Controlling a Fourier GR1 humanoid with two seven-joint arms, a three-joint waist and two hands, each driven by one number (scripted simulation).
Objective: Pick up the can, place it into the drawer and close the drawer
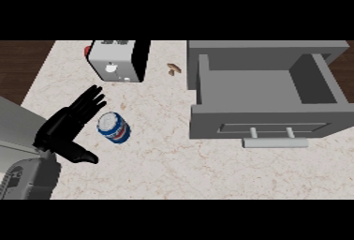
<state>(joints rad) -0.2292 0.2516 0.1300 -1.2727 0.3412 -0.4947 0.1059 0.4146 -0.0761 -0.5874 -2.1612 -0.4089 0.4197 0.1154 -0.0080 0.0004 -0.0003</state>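
Note:
A blue and white can (114, 127) stands upright on the speckled counter, left of centre. My left hand (69, 125) is open just to its left, fingers stretched up and away, thumb pointing right below the can; it does not hold the can. The grey drawer (262, 124) stands pulled open at the right, its inside bare, with a pale bar handle (275, 142) on its front. My right hand is out of view.
A white and black appliance (119, 61) with a red knob stands at the back left. A small brown scrap (173, 69) lies between it and the drawer. Dark wood borders the counter's left edge (21, 65).

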